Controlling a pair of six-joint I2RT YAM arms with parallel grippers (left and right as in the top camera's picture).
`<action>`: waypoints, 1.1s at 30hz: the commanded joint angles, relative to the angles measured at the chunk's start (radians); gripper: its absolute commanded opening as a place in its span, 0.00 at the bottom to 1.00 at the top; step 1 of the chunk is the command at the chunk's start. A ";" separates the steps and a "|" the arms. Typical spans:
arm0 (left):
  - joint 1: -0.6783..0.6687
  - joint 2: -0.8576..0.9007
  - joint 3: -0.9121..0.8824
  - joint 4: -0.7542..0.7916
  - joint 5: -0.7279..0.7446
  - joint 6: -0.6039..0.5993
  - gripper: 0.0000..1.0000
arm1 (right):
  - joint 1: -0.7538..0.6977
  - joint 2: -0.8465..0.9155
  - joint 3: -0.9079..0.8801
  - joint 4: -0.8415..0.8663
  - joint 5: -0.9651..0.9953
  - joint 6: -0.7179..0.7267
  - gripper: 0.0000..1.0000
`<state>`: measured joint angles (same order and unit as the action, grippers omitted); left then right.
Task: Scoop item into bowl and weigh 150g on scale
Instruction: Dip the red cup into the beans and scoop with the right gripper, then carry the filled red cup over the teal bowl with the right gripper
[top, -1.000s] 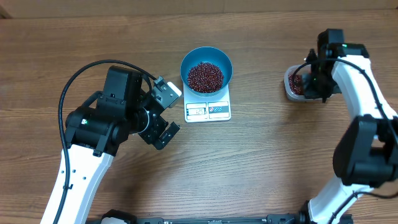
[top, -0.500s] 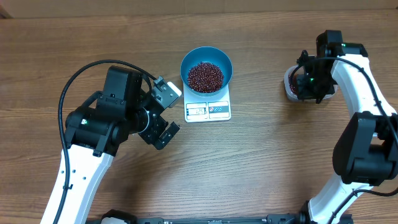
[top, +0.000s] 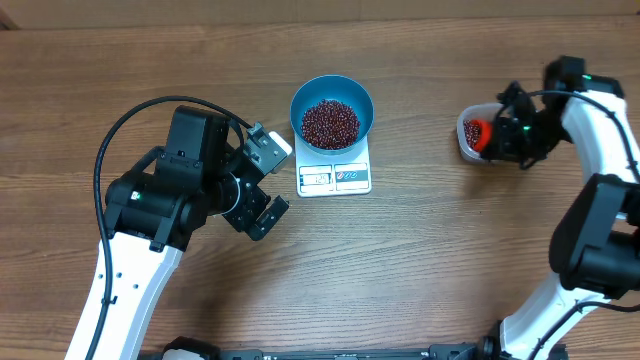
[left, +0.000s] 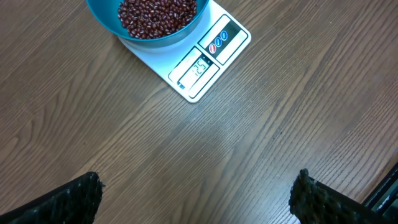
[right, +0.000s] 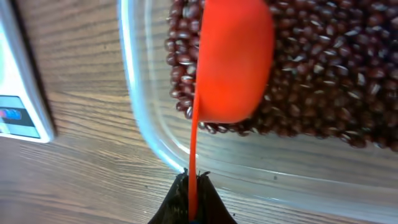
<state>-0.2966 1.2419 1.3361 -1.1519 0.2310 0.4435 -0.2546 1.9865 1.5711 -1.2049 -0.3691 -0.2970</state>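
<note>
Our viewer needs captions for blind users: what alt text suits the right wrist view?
The shut right gripper pinches the thin handle of an orange scoop, whose cup lies on dark red beans in a clear plastic tub. The white scale's corner shows at left on the wooden table.

Beans in bowl on scale; tub well to the right.

A heap of small dark red-brown beans is held in the round blue bowl. The bowl is placed upright on the back part of the flat white scale, so its display and buttons at the front are left uncovered. More beans are seen in a clear tub well apart, at the right.
</note>
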 joint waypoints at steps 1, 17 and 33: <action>0.002 0.002 0.023 0.004 0.005 -0.010 1.00 | -0.063 0.013 -0.005 -0.009 -0.194 -0.067 0.04; 0.002 0.002 0.023 0.004 0.005 -0.010 1.00 | -0.272 0.013 -0.005 -0.135 -0.485 -0.180 0.04; 0.002 0.002 0.023 0.004 0.005 -0.010 0.99 | -0.230 -0.080 0.014 -0.337 -0.689 -0.314 0.04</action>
<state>-0.2966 1.2419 1.3361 -1.1519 0.2306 0.4435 -0.5251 1.9865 1.5688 -1.5280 -0.9695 -0.5854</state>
